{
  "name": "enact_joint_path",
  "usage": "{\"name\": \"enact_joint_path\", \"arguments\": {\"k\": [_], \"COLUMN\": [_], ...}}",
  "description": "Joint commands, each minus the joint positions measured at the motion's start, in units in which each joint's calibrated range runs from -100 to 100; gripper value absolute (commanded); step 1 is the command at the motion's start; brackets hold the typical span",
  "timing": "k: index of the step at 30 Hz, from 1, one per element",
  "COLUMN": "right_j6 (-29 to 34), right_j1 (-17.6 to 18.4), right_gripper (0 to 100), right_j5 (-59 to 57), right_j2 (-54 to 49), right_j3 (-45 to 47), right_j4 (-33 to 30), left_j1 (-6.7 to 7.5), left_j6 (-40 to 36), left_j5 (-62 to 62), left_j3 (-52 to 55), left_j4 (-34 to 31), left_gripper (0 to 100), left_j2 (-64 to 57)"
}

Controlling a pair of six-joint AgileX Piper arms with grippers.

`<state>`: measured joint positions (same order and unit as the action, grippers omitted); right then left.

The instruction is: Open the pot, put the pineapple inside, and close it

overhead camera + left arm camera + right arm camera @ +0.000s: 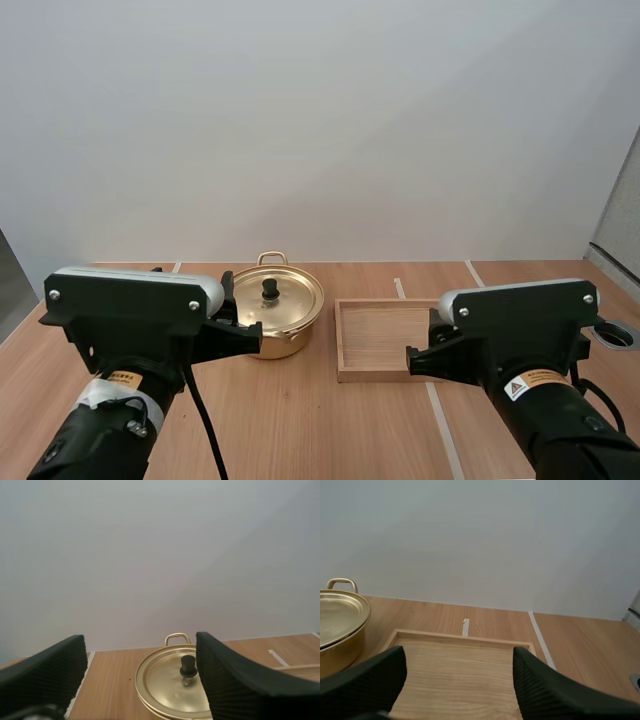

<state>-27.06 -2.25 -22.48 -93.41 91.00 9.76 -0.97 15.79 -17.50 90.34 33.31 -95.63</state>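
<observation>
- The left fingers (235,680) stood apart, ribbed faces turned to each other, with nothing pinched between them.
- The pot (275,345) sat on the desk (300,420) just ahead of the left fingers, mostly in the gap between them.
- Its lid (165,680) was on (black knob (188,666) upright at the middle).
- The right fingers (550,690) were spread wide too, gripping nothing.
- The tray (460,675) lay flat on the desk just ahead of the right fingers, its wooden floor seen between them.
- The pot stood beside the tray, on the side toward the left fingers, near it but not touching.
</observation>
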Motion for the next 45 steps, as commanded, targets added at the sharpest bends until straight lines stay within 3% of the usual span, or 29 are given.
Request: {"name": "enact_joint_path", "arguments": {"k": [1, 5, 9, 18, 21, 25, 29, 33, 41, 42, 43, 45], "right_j6": [-0.47, -0.47, -0.47, -0.47, -0.47, -0.57, -0.57, -0.57, -0.57, -0.99, -1.47, -2.32], "right_j1": [-0.15, -0.15, -0.15, -0.15, -0.15, -0.64, -1.06, -1.36, -1.36, -1.36, -1.36, -1.36], "right_gripper": [100, 100, 100, 100, 100, 100, 100, 100, 100, 100, 98, 48], "right_j5": [-4.29, -7.66, -7.27, -6.67, -6.7, -1.91, -1.35, -2.6, -5.23, -5.71, -6.06, -6.75], "right_j2": [-3.15, -4.02, -4.02, -4.02, -4.02, -4.02, -4.02, -4.02, -4.02, -4.02, -4.02, -4.02], "right_j3": [6.65, 8.41, 9.0, 9.0, 9.0, 9.0, 9.0, 9.0, 9.0, 9.0, 9.0, 9.0], "right_j4": [1.56, 2.08, 2.46, 2.46, 1.95, -4.36, -4.49, -4.38, -2.32, -2.32, -2.32, -1.54], "left_j1": [-0.92, -0.92, -0.99, -1.94, -1.94, -1.94, -1.94, -1.94, -1.71, -1.71, -1.71, -1.71], "left_j6": [-0.66, -1.72, -3.92, -20.1, -19.96, -19.47, -19.47, -19.47, -17.12, -17.12, -17.12, -17.12], "left_j5": [1.31, 0.86, -10.28, -12.92, -12.52, -9.6, -9.28, -9.99, -11.66, -11.66, -11.66, -11.66], "left_j3": [7.0, 9.66, 9.66, 9.66, 9.66, 9.66, 9.66, 9.66, 9.66, 9.66, 9.66, 9.66], "left_j4": [-1.92, -2.04, -4.28, -17.09, -20.53, -21.89, -22.38, -27.17, -26.96, -26.96, -26.96, -26.72], "left_gripper": [100, 100, 100, 100, 100, 100, 100, 100, 100, 95, 76, 30], "left_j2": [-2.36, -4.0, -4.25, -4.37, -4.37, -4.37, -4.37, -4.37, -4.37, -4.37, -4.37, -4.37]}}
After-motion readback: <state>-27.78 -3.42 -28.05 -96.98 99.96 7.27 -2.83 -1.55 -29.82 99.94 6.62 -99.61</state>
